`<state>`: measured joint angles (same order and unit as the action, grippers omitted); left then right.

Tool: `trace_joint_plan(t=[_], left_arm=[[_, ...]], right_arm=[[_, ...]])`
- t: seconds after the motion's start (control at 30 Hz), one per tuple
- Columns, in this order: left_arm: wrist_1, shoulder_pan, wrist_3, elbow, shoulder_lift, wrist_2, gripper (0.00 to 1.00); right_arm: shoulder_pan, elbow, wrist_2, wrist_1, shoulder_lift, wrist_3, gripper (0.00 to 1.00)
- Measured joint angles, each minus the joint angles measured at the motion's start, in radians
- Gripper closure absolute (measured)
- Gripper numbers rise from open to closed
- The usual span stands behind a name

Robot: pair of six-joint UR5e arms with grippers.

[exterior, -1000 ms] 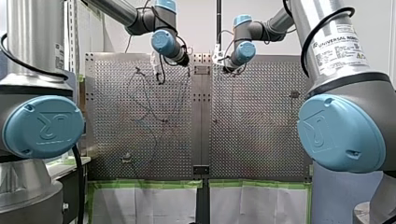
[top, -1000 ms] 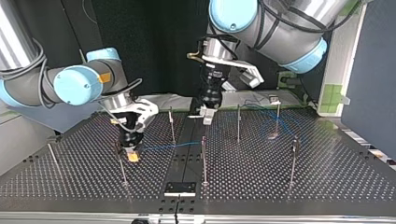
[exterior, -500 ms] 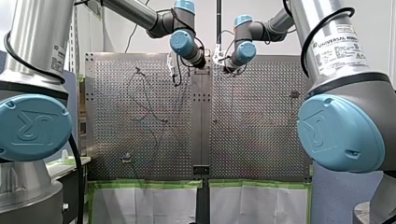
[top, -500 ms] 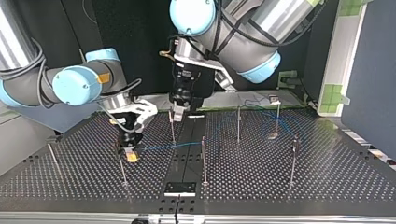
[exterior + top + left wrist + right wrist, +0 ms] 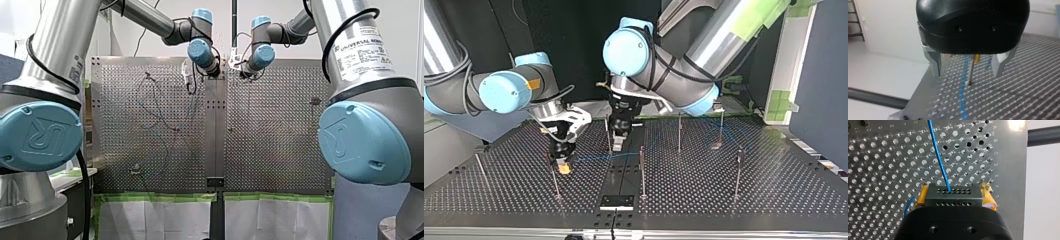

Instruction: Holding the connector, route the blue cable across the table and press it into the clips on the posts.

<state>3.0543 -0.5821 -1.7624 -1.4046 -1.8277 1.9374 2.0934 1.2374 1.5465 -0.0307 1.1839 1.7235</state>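
One connector (image 5: pixel 953 196) sits clamped in my right claw (image 5: pixel 564 167), cable (image 5: pixel 937 157) running out across the table (image 5: pixel 878 170). My left claw (image 5: pixel 968 72) hangs open over it.

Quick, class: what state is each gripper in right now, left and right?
Left gripper: open, gripping nothing.
Right gripper: closed on the connector.

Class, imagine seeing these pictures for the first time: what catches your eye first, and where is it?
The blue cable stands out, running over the perforated table from the dark connector clamped in my right gripper, at the top view's left. Near the table's middle, my left gripper hangs open over that cable, close to a thin post.
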Motion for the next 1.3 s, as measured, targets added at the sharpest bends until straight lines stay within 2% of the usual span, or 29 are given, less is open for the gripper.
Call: trace_joint_plan(t=[0.17,0.4,0.8,1.07,1.27,1.3], left_arm=[[-0.011,0.013,0.0,0.044,-0.014,-0.015,0.0],[-0.022,0.017,-0.013,0.06,-0.06,-0.062,0.0],[-0.035,0.049,-0.017,0.102,-0.084,-0.069,0.0],[0.027,0.041,0.005,0.166,-0.152,-0.029,0.0],[0.037,0.035,0.009,0.172,-0.163,0.006,0.0],[0.037,0.033,0.011,0.173,-0.163,0.012,0.05]], right_arm=[[-0.001,0.0,-0.002,0.0,0.0,0.0,1.0],[-0.001,0.0,-0.003,0.0,0.0,0.001,1.0],[-0.001,0.0,-0.004,0.0,0.0,0.001,1.0],[-0.002,0.0,-0.009,0.0,-0.001,0.005,1.0],[-0.001,0.0,-0.009,0.0,0.0,0.006,1.0],[-0.001,0.0,-0.009,0.0,0.0,0.006,1.0]])
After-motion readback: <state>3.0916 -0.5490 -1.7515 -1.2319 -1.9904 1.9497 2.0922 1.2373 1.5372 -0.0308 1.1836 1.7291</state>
